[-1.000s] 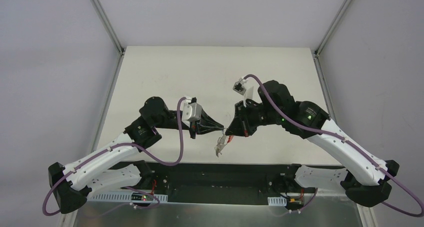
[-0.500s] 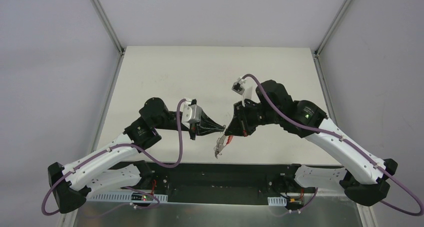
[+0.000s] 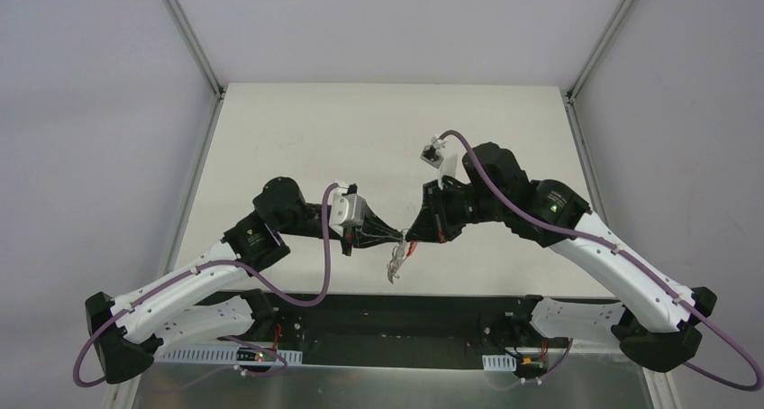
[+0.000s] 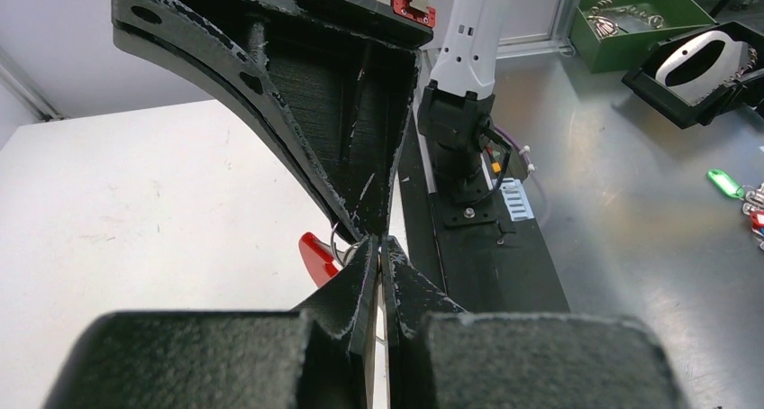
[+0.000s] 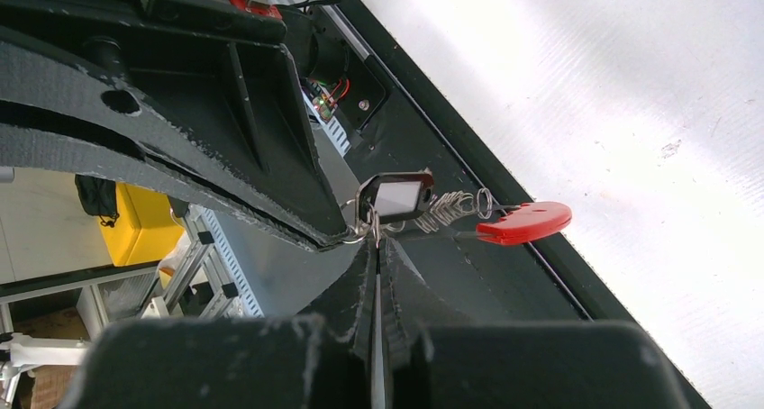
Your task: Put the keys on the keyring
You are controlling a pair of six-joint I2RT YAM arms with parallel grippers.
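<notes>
Both grippers meet tip to tip above the table's near edge. My left gripper [image 3: 400, 239] is shut on a thin silver wire loop [image 4: 335, 243] of the keyring. The keyring's red crescent [image 4: 315, 256] shows just left of my tips [image 4: 382, 244]. My right gripper [image 3: 411, 241] is shut on a small silver loop right under the black tag [image 5: 396, 195] of a key. The key's blade is hidden. The wire ring bunch [image 5: 450, 209] runs from my right tips [image 5: 374, 238] to the red crescent [image 5: 527, 222]. Silver pieces [image 3: 394, 267] dangle below both grippers.
The black base strip [image 3: 387, 305] runs along the table's near edge under the dangling bunch. Off the table, the left wrist view shows a green bin [image 4: 640, 22], a black tray [image 4: 703, 62] and a green-tagged key bunch [image 4: 725, 182].
My left gripper has dropped a little and closed in on the right one. The right gripper has barely moved. The bunch still hangs between the tips.
</notes>
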